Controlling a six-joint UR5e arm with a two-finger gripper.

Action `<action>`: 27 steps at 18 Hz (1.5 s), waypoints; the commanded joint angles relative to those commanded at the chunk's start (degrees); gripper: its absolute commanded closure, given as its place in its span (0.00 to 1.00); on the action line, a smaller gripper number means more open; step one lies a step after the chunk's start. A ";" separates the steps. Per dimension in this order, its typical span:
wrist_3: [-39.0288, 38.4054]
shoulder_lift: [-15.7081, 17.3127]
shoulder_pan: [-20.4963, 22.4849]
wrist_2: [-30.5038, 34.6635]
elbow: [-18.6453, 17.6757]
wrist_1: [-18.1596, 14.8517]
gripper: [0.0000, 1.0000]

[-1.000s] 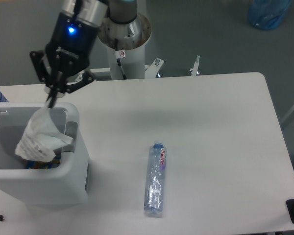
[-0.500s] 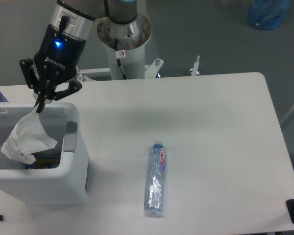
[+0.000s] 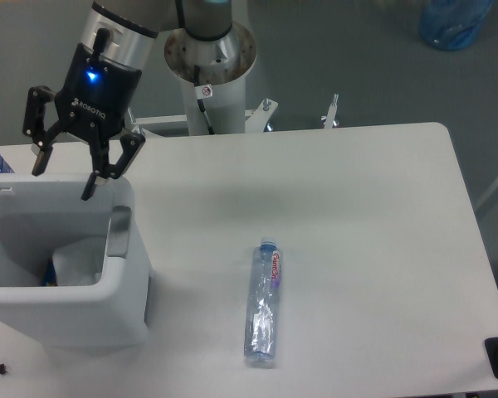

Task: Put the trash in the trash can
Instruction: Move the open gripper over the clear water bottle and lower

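1. The gripper (image 3: 62,184) hangs over the far rim of the bin (image 3: 129,282), jaws spread wide and holding nothing.

2. Below the gripper, inside the bin, lies a pale, crumpled piece (image 3: 79,261) against the near wall; beside it a scrap of something coloured shows, too small to make out.

3. The bottle (image 3: 263,303) lies flat on the counter (image 3: 357,224), well off to the gripper's side and nearer the camera, cap end pointing away, blue-and-red label facing up. It touches nothing.

4. By the look of it, one item is in and the bottle is what remains, so the job stands about half done.

5. To do the next step well, the gripper should rise clear of the bin's thick rim before swinging across, or a finger may catch it.

6. Over the bottle, the jaws ought to turn so they close across its narrow width, not along its length.

7. A grip near the middle, below the label, would likely keep it level; a hold at one end may let it droop.

8. Thin clear plastic is apt to buckle and slip, so a gentle, square close seems wise.

9. The bin is wide, so a release well inside the rim should suffice.
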 joint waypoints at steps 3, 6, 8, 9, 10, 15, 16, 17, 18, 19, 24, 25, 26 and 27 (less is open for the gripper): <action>-0.26 -1.67 2.01 9.42 0.26 -0.17 0.00; -0.35 -5.44 5.44 9.87 2.19 -0.08 0.00; 0.17 -8.07 7.20 9.96 3.68 -0.09 0.00; 0.18 -9.65 8.25 9.96 4.73 -0.26 0.00; 0.09 -11.06 8.96 10.57 6.22 -0.70 0.00; 0.18 -16.25 9.14 18.92 11.59 -5.08 0.00; 0.18 -17.05 9.14 19.19 12.21 -6.57 0.00; 0.18 -17.66 9.14 20.15 12.65 -8.07 0.00; 0.18 -18.19 9.14 21.90 12.74 -9.39 0.00; 0.18 -18.54 8.79 23.31 12.66 -10.45 0.00; -1.84 -21.79 7.83 23.06 11.78 -10.63 0.00; -1.93 -22.41 7.82 22.80 11.78 -10.55 0.00; -1.93 -23.02 7.82 22.10 11.86 -10.54 0.00; -2.89 -23.64 7.82 20.96 11.86 -10.54 0.00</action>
